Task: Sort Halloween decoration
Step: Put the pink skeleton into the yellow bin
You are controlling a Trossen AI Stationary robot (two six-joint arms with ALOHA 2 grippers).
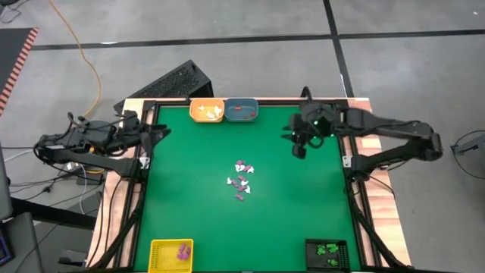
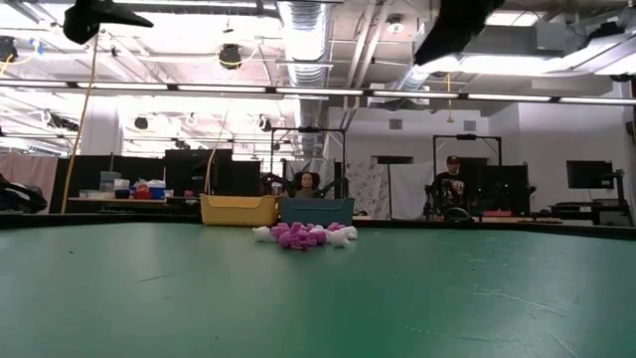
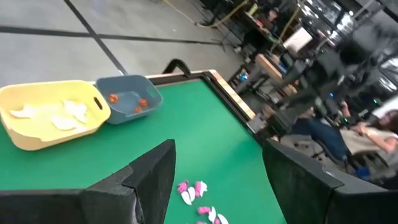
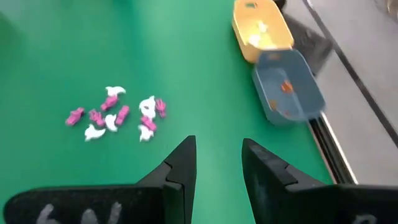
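The Halloween decoration [image 1: 241, 180] is a small heap of white and purple trinkets lying on the green table's middle, also seen in the low view [image 2: 303, 236] and the right wrist view [image 4: 118, 115]. My right gripper [image 1: 299, 148] hangs in the air over the table's far right part, to the far right of the heap; its fingers [image 4: 219, 152] stand open with nothing between them. My left gripper [image 1: 155, 136] waits at the table's left edge, its fingers [image 3: 217, 162] wide open around nothing.
An orange tray [image 1: 206, 111] with white trinkets and a blue tray [image 1: 241, 111] with orange-red ones stand at the far edge. A yellow tray [image 1: 171, 255] with purple pieces stands at the near left corner and a black tray [image 1: 327, 253] with green ones at the near right. People sit beyond the table.
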